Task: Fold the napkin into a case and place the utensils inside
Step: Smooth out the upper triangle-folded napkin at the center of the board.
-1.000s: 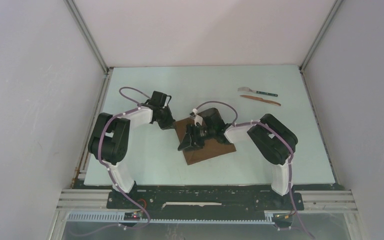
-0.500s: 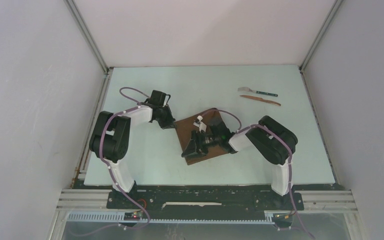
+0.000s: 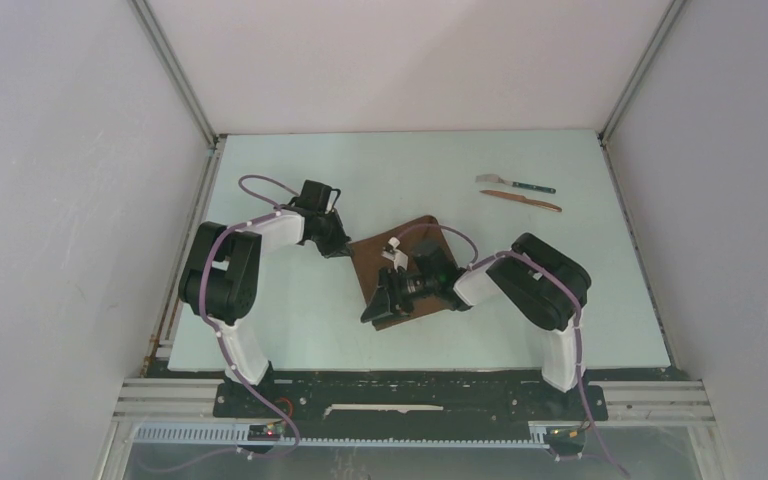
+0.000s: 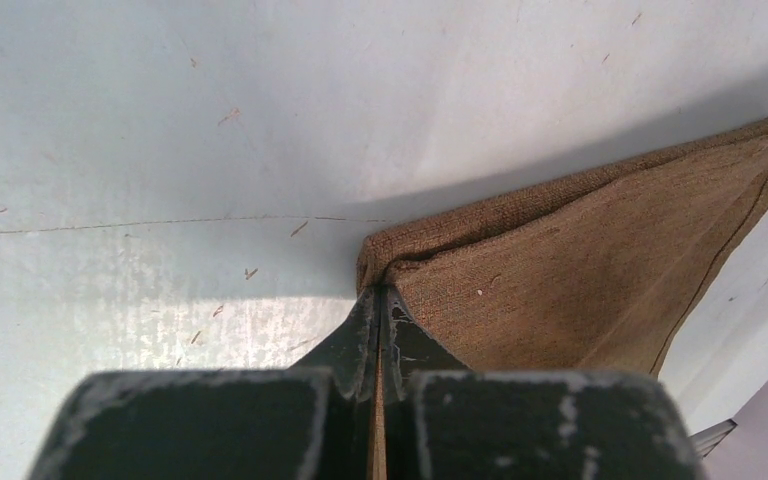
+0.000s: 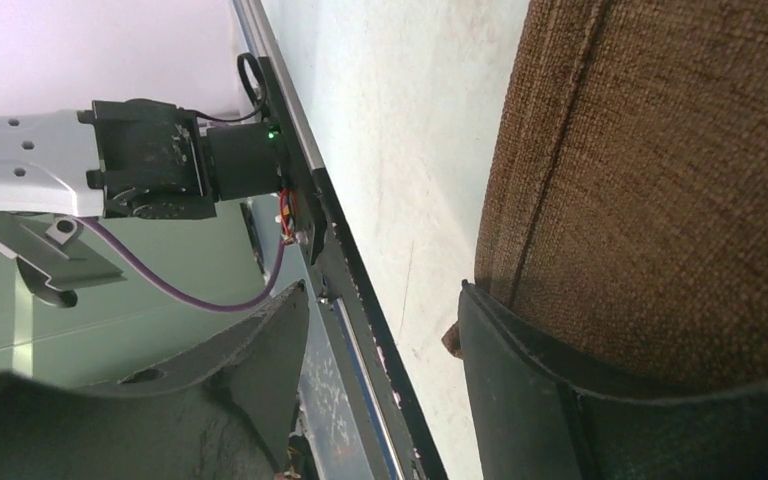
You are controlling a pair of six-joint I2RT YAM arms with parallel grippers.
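Napkin: brown napkin (image 3: 412,255) on the table between my grippers, its corner clamped tight in my left gripper (image 4: 378,300).
Right gripper (image 5: 380,300): spread, one finger against the cloth's edge.
Utensils (image 3: 520,199): well beyond my right fingers.
Surface: pale table (image 3: 290,300).
Room: white walls (image 3: 390,60).

pale tabletop (image 3: 520,160) enclosed by white walls (image 3: 60,200), metal rail (image 3: 650,398) along its near edge

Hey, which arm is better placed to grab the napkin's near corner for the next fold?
Right. The right gripper is open at the near corner of the napkin, cloth against one jaw, while the left gripper is shut on the left corner.
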